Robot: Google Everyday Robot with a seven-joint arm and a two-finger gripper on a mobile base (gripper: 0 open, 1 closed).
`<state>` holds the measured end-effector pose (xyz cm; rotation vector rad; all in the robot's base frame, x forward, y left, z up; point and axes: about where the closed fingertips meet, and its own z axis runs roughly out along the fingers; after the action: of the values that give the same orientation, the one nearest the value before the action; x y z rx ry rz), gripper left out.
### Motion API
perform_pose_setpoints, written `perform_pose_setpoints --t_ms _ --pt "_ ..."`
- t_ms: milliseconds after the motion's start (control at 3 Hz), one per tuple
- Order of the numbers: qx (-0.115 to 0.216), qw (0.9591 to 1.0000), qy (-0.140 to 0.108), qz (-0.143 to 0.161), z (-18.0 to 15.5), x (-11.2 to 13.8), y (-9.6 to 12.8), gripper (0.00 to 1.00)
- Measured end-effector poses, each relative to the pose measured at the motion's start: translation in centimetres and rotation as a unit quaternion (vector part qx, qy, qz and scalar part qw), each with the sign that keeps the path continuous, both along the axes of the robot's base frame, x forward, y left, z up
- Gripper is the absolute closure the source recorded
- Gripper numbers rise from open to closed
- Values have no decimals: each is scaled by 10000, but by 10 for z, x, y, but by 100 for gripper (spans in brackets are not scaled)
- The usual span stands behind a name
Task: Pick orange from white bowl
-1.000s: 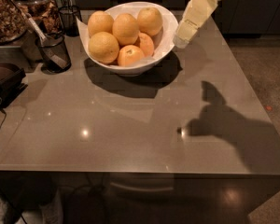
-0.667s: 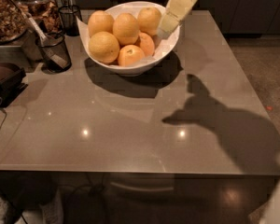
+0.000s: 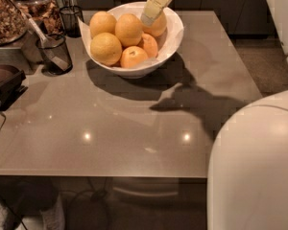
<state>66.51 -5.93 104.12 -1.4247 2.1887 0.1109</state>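
Observation:
The white bowl point(image 3: 172, 38) stands at the far middle of the grey table. It holds several large pale yellow-orange oranges: one at front left point(image 3: 105, 48), one at back left point(image 3: 102, 23), one in the middle point(image 3: 128, 28) and one at back right point(image 3: 158, 27), partly hidden by the gripper. Two smaller reddish-orange fruits point(image 3: 133, 56) lie at the bowl's front. My gripper point(image 3: 150, 17) comes down from the top edge, its cream fingers just over the back right orange, inside the bowl's rim.
Two black mesh cups point(image 3: 54, 53) point(image 3: 71, 19) stand left of the bowl, beside containers of snacks point(image 3: 7, 14). A dark device point(image 3: 5, 83) sits at the left edge. My white arm body point(image 3: 254, 166) fills the lower right. The table's front edge runs across the bottom.
My gripper has moved left, from beside the bowl's right rim to over the back right orange inside the bowl. My arm body now fills the lower right.

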Motion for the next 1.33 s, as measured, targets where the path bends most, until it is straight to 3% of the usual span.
perform_pose_setpoints --t_ms 333,1000,1333 --pt "199 9998 -38 -40 -2 8 6 0" --pt "818 9958 414 -27 -25 39 51 0" --pt "963 9938 551 -59 -33 49 64 9"
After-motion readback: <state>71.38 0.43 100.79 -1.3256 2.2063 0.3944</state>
